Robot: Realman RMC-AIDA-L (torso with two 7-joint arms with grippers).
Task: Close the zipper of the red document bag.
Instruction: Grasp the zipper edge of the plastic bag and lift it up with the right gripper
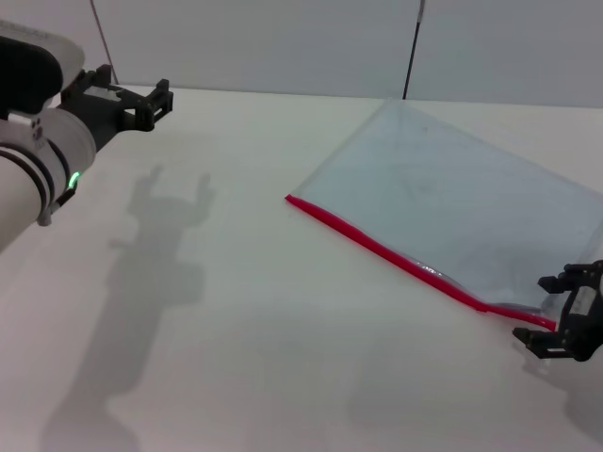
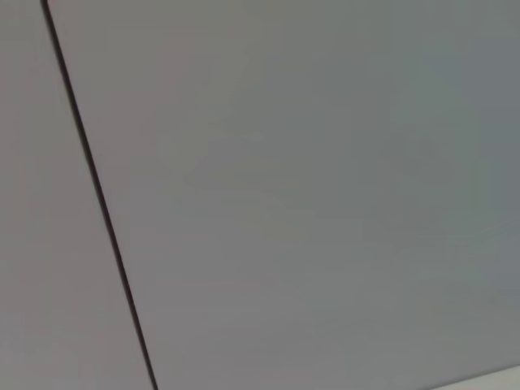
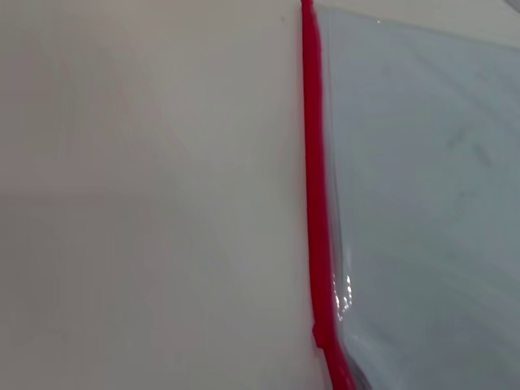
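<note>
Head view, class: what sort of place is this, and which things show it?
Probably a robot test bench in a lab: a bare white table before plain wall panels, two robot arms, left hand raised, right hand at the red document bag.

Left end effector (image 1: 162, 97) raised, apparently open; right end effector (image 1: 556, 315) low.

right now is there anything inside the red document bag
Nothing shows through the translucent red document bag; it lies flat on the white table and only faint smudges show in the plastic. Its near-right corner, by the right gripper, shows nothing inside either.
</note>
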